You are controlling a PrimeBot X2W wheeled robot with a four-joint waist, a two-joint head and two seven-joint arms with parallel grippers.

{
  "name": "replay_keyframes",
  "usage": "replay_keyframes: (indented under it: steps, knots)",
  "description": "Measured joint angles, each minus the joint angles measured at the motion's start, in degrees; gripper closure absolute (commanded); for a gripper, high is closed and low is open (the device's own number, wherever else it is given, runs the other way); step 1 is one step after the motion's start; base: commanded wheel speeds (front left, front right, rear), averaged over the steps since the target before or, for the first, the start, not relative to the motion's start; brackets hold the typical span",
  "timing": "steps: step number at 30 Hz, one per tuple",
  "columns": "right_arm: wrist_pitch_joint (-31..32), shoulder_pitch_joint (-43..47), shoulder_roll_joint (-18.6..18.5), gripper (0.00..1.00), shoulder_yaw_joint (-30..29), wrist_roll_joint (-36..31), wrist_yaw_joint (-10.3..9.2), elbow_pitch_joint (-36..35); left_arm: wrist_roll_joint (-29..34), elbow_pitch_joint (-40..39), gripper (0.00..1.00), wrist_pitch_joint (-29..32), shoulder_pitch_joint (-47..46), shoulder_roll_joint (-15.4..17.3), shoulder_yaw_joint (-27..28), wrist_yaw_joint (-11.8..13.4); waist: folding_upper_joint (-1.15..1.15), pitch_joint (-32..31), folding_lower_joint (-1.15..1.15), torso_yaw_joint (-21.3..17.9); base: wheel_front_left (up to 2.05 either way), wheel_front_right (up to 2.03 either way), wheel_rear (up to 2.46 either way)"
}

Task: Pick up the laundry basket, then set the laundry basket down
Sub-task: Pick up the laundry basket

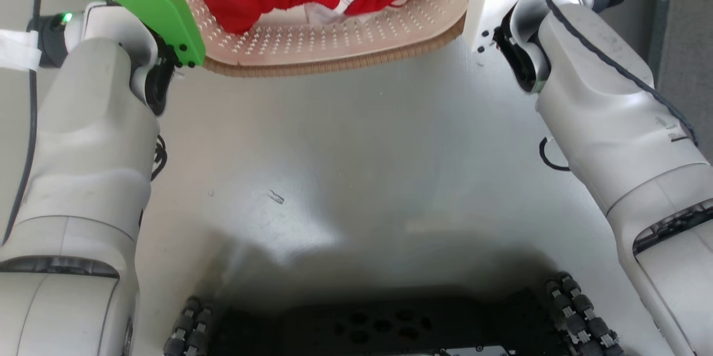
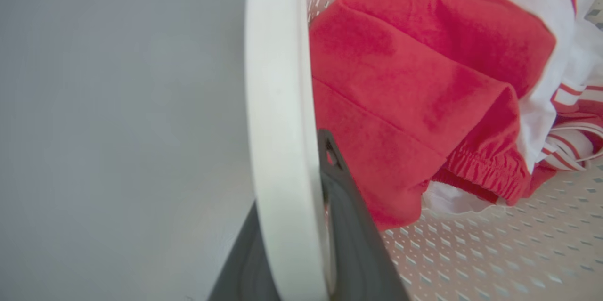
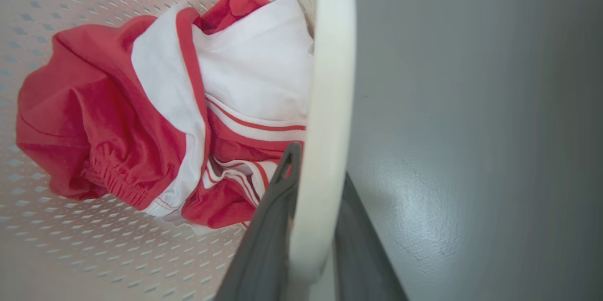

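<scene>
Evidently the laundry basket [image 1: 334,38] is held between the two arms at the top of the head view, ahead of the robot's base and over the grey floor [image 1: 356,166]. Whether its underside is clear of the floor cannot be told, as that part is hidden. The left end effector [image 2: 292,225] is closed on the basket's white left handle [image 2: 275,93], with one dark finger inside the wall and the other outside. The right end effector [image 3: 313,197] is clamped in the same manner on the right handle [image 3: 332,79]. Red and white clothes [image 3: 141,117] are heaped loosely inside, and the cloth lies just beside each inner finger.

The step in hand is judged to be the picking up of the basket. Each handle is a smooth, rounded band gripped across a narrow span, so slipping or pivoting is to be expected if one side is moved ahead of the other. Both arms should therefore be moved together and at the same rate, with the spacing between the end effectors held constant, so that the handles are neither pulled apart nor pressed inward. The basket should be lowered gently and kept level until its base is seated flat on the floor. Only then should the grips be released, and the inner fingers drawn straight out so that no cloth is snagged.
</scene>
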Motion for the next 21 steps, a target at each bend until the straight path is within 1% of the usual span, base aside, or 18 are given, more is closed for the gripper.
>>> replay_keyframes:
  steps: [9, 15, 19, 21]
  knots:
    - [-0.47, 2.44, 0.47, 1.0, 0.54, 2.41, 1.01, 2.99, -1.27, 3.31, 1.0, 0.07, 2.02, -1.07, 0.1, -0.02, 0.0, -4.07, 0.0, -0.15, 0.0, 0.0, 0.0]
    - [-0.4, 4.64, 0.85, 1.0, 1.33, 3.64, 1.96, 4.83, -2.57, 5.84, 1.0, 0.45, 4.13, -1.7, 0.51, -0.04, 0.0, -8.21, 0.0, -0.27, 0.0, 0.0, 0.0]
    - [-0.4, 5.97, 0.96, 1.0, 1.8, 4.2, 2.04, 5.46, -2.68, 6.17, 1.0, 0.54, 5.64, -1.97, 0.51, -0.09, 0.0, -10.13, 0.0, -0.31, 0.0, 0.0, 0.0]
    - [-0.38, 6.92, 1.02, 1.0, 2.07, 5.0, 2.52, 5.87, -2.67, 6.3, 1.0, 0.54, 6.67, -2.04, 0.24, -0.09, 0.0, -11.44, 0.0, -0.32, 0.0, 0.0, 0.0]
